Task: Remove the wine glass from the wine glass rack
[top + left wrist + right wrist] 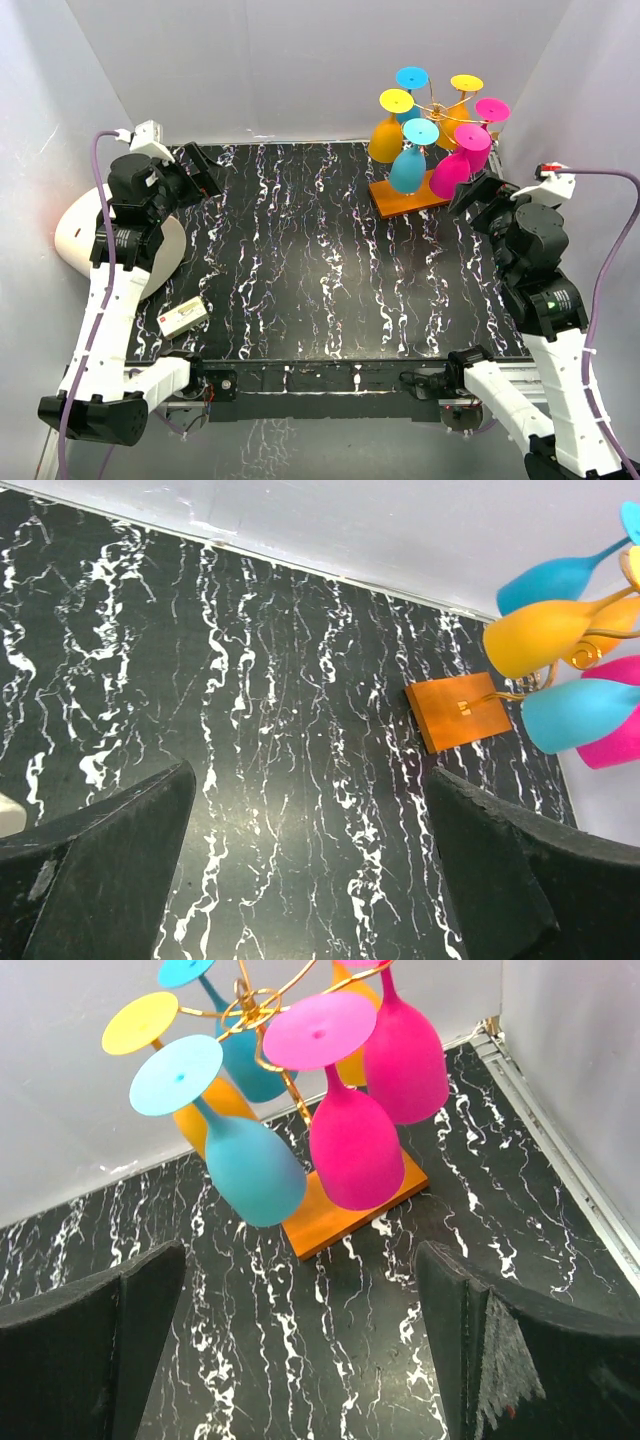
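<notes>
The wine glass rack (437, 106) is a gold wire stand on an orange base (400, 198) at the back right of the black marble table. Several wine glasses hang bowl-down from it: yellow (385, 138), blue (408, 168) and pink (452, 174). My right gripper (478, 192) is open just in front of the rack, touching nothing. In the right wrist view a pink glass (355, 1150) and a blue glass (252, 1168) hang ahead of the gripper (300, 1252). My left gripper (200, 170) is open at the back left, far from the rack (458, 712), with nothing between its fingers (120, 860).
A small white box with a red label (183, 317) lies near the table's front left. A white rounded object (78, 232) sits off the table's left edge. White walls close in behind the rack and on the right (580, 1080).
</notes>
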Controlling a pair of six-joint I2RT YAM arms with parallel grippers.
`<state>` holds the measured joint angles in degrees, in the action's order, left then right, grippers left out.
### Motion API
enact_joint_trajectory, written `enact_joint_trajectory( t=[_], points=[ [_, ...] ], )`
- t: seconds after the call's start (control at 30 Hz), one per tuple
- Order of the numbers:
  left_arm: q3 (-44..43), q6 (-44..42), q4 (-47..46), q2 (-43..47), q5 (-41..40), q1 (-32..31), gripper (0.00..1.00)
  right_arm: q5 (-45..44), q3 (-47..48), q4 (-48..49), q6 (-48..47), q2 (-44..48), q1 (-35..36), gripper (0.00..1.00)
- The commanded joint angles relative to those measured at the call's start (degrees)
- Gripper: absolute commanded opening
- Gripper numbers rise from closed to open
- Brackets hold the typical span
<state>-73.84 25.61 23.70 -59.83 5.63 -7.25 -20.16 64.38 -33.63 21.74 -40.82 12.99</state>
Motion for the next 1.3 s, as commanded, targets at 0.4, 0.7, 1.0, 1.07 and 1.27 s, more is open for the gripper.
enact_joint_trajectory(
  t=[0.4, 0.7, 1.0, 1.07, 1.27],
  points=[
    [-0.4, 2.8, -4.2, -0.8, 10.5, 2.7, 0.99, -13.0, 7.3, 0.2, 15.5, -4.8, -2.0, 0.98],
    [0.2, 4.9, -4.9, -0.8, 15.0, 2.8, 0.99, 11.3, 5.4, 9.6, 0.9, -2.3, -2.1, 0.98],
    [1.9, 5.8, -5.7, -0.3, 18.9, 2.8, 0.99, 13.2, 11.2, 11.3, 2.1, -7.8, -2.1, 0.98],
    [2.3, 6.0, -5.8, -0.2, 19.6, 2.8, 0.99, 13.9, 11.0, 12.9, 3.9, -8.4, -2.1, 0.98],
    [2.6, 6.1, -4.7, -0.4, 21.6, 2.8, 0.99, 9.4, 16.4, 7.5, 7.1, -14.4, -2.1, 0.98]
  ],
)
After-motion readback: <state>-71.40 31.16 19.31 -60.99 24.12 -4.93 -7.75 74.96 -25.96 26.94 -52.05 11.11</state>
